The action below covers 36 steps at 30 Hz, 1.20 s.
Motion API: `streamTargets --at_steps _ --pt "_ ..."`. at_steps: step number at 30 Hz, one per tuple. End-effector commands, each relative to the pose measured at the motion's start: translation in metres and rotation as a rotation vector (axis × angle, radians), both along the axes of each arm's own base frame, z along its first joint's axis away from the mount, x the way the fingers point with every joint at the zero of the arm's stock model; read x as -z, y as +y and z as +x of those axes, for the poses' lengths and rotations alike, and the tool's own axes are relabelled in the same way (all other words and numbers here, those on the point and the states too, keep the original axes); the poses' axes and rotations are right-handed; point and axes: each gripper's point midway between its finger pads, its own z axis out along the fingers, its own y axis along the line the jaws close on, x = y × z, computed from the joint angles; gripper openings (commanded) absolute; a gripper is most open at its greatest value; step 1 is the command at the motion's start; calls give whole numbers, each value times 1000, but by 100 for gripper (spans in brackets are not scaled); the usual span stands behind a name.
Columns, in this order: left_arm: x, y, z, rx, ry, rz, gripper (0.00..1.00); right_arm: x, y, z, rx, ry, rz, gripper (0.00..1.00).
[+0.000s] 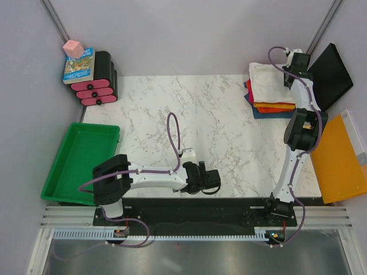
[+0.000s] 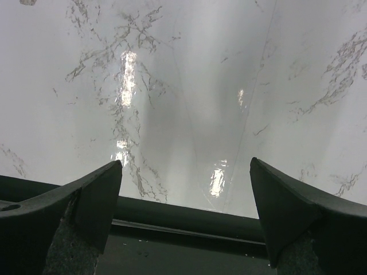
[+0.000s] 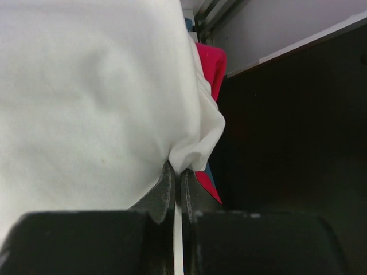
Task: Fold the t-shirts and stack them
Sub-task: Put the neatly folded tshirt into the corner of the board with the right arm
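Observation:
A folded off-white t-shirt tops a stack at the table's far right corner, over magenta, orange and dark blue folded t-shirts. My right gripper reaches over the stack's right edge. In the right wrist view it is shut on a pinched fold of the off-white t-shirt, with a magenta t-shirt showing beneath. My left gripper rests low at the table's near edge, far from the stack. Its jaws stand wide open over bare marble.
A green tray lies at the left edge. Black and pink cases with a book and a pink block stand at the back left. A black board and an orange-yellow board lie off the table's right side.

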Motion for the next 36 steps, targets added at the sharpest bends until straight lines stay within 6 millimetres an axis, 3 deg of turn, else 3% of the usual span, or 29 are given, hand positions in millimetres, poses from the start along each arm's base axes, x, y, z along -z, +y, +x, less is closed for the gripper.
streamTargets --at_steps 1,4,6,7,9,10,12,13,15,17,19,20,21,22,23,26,30,36 --pt "-9 -7 3 15 -19 -16 100 14 -14 0 51 10 -22 0" --pt "-9 -6 2 15 -13 -14 100 13 -15 1 63 -1 -15 0" --pt "-9 -8 1 20 -14 -17 100 -2 -18 1 86 -50 0 2" --pt "-10 -9 1 20 -15 -21 100 -16 -16 0 82 -79 5 17" --pt "-11 -11 1 25 -20 -21 100 -40 -13 2 73 -152 18 29" --pt "-11 -12 1 32 -20 -19 100 -57 -5 -1 47 -190 41 47" --pt "-13 -17 1 46 -28 -17 100 -78 5 0 4 -245 77 66" --pt "-12 -19 1 50 -26 -17 100 -95 10 -3 -10 -268 83 82" --pt "-13 -24 2 55 -27 -20 99 -108 22 -4 -36 -283 93 96" --pt "-13 -27 1 59 -26 -19 100 -120 33 -9 -72 -293 109 98" --pt "-14 -33 2 66 -29 -25 100 -114 50 -13 -148 -273 158 98" --pt "-15 -35 2 68 -27 -28 100 -111 56 -15 -170 -266 180 90" --pt "-16 -36 2 74 -29 -29 99 -103 60 -17 -184 -251 202 33" --pt "-17 -38 2 76 -29 -35 99 -100 64 -16 -194 -246 220 6" --pt "-19 -39 3 77 -33 -37 99 -99 67 -14 -186 -255 253 0" --pt "-27 -40 5 74 -49 -63 98 -80 73 -3 -199 -233 312 0" --pt "-37 -37 5 74 -60 -83 97 -59 70 26 -192 -200 358 0" --pt "-47 -28 3 63 -63 -102 96 -30 64 46 -156 -177 336 0"
